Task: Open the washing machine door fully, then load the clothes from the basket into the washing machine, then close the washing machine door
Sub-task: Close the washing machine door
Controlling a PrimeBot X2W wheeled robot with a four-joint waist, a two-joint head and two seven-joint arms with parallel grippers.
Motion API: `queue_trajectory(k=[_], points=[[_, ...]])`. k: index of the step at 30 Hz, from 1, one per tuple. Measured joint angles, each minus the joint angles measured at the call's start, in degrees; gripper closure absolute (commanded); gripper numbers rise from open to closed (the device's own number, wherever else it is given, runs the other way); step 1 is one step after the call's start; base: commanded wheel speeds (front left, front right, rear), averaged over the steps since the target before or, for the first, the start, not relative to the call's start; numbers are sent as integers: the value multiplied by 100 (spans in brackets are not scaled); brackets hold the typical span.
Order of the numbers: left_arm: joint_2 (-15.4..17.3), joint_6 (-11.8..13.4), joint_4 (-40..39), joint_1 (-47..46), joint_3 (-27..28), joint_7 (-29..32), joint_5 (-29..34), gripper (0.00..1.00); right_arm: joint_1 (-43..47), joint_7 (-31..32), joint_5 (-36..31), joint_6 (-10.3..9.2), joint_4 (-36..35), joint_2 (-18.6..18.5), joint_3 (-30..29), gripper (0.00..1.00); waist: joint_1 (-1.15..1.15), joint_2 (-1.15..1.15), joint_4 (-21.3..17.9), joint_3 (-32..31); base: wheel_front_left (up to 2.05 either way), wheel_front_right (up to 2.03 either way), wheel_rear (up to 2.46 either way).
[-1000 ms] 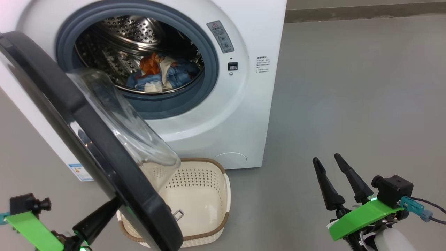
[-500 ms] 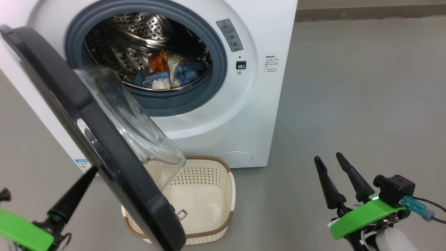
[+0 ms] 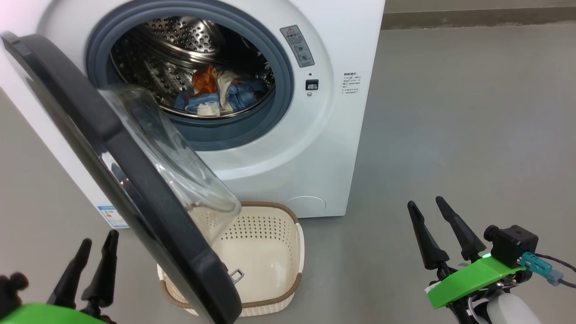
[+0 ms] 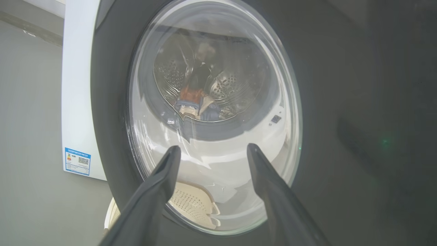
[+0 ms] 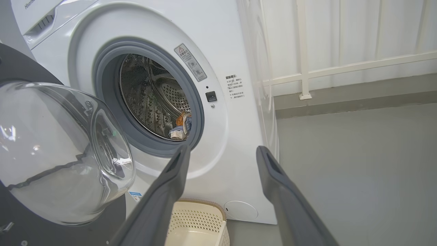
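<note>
The washing machine (image 3: 288, 148) stands with its drum showing, and the clothes (image 3: 211, 92) lie in a blue, orange and white heap inside. The washing machine door (image 3: 85, 112) hangs partly swung out, its glass bowl over the basket (image 3: 265, 227), which holds nothing. My left gripper (image 3: 99, 238) is open, left of the door's outer face and apart from it. In the left wrist view that gripper (image 4: 214, 147) faces the door (image 4: 112, 102), with the clothes (image 4: 193, 99) seen through the glass. My right gripper (image 3: 425, 202) is open over the floor on the right, holding nothing.
Grey floor (image 3: 450, 112) lies wide to the right of the machine. A white railing (image 5: 304, 68) and a low wall ledge run behind it. A blue label (image 3: 112, 216) sits low on the machine's side. The door overhangs the basket's left half.
My left gripper has come off the door's lower edge, drawn back to the left and opened. The door stays at about the same angle. The right arm has barely moved.
</note>
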Motion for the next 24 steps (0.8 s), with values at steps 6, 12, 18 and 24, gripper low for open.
queue_trajectory(k=[6, 12, 18, 24], points=[[3, -1, 744, 35, -249, -1218, 617, 0, 0, 0, 0, 0, 1, -22, 1, 0, 0, 0, -33, -18, 0, 0, 0], [-71, 0, 1423, 35, -355, -1908, 1228, 0, 0, 0, 0, 0, 1, -30, -2, 0, 0, 0, -64, -42, 0, 0, 0], [-207, 0, 1800, 31, -349, -2089, 1918, 0, 0, 0, 0, 0, 2, -41, -1, 0, 0, 0, -97, -63, 0, 0, 0], [-464, 0, 1766, 14, -151, -2090, 2387, 0, 1, 0, -1, 0, 1, -80, -1, 0, 0, 0, -98, -56, 0, 0, 0]])
